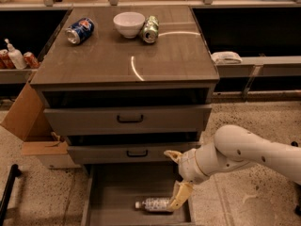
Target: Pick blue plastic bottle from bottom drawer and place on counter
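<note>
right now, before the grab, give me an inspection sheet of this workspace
surface: counter glossy, with three items near its back edge
job's things: blue plastic bottle lying on its side in the open bottom drawer, cap to the left; not yet on the counter
clutter: blue soda can on its side, white bowl, green can beside the bowl
grippers: gripper open, low over the bottom drawer, one finger at the bottle's right end
cables: nothing seen
surroundings: cardboard box at left, speckled floor, side shelves holding small items
</note>
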Robot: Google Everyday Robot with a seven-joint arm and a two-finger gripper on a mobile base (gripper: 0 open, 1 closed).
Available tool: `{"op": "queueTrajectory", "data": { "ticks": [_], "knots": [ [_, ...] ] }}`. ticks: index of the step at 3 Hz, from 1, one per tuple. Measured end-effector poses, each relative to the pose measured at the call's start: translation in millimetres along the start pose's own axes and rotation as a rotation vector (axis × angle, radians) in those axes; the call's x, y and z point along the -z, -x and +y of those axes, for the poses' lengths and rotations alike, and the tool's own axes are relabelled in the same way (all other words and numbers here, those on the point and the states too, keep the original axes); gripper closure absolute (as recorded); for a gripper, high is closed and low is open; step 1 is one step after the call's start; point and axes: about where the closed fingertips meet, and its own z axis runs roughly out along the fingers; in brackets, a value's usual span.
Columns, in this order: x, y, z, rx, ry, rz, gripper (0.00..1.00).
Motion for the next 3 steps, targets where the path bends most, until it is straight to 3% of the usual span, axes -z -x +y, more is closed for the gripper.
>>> {"op": "queueTrajectory", "data": {
  "ticks": [1,2,3],
  "knots": [
    [-40,-16,-3,-0.028,0.010,-0.016,0.00],
    [-107,-38,-6,-0.072,-0.008,-0.066,0.00],
    [-112,-39,-8,-0.075,-0.004,-0.065,0.00]
  ]
}}
